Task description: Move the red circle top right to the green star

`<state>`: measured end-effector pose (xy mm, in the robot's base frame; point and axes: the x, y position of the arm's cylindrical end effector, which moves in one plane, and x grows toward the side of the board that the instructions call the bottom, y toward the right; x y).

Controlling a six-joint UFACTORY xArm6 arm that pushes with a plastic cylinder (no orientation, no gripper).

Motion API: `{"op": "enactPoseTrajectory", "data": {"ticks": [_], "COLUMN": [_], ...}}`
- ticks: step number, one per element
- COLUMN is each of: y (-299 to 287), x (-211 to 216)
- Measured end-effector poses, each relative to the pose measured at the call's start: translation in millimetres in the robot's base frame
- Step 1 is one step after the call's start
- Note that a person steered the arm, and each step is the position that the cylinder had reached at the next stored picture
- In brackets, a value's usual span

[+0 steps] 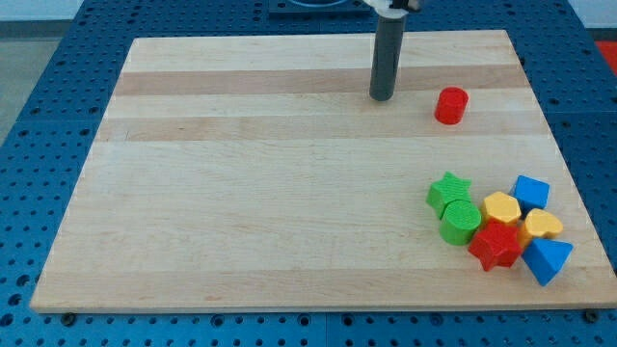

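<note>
The red circle (pixel 450 105) stands alone on the wooden board (pixel 241 193), in the upper part toward the view's right, well apart from the other blocks. My tip (pixel 382 97) rests on the board just to the view's left of it, near but not touching, at about the same height in the view. There are no jaws to speak of (the arm ends in a plain dark rod), so nothing is spread or pinched. The green star (pixel 447 190) lies lower down toward the view's right, at the upper left edge of a tight cluster. Just below it and touching sits a green circle (pixel 461 222). To the right of that are a yellow hexagon (pixel 501 207) and, above and right of it, a blue cube (pixel 531 191). A red star (pixel 496 245) sits at the cluster's lower middle, with a yellow heart (pixel 543 226) to its upper right and a blue triangle (pixel 548 260) at the lower right corner. The red circle is above the green star and almost directly over it, with bare wood between them.
</note>
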<state>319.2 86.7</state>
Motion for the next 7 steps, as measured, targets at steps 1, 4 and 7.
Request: {"op": "enactPoseTrajectory", "data": {"ticks": [1, 4, 7], "y": [24.8, 70.6, 72.3], "x": [-6.3, -3.2, 44.6]}}
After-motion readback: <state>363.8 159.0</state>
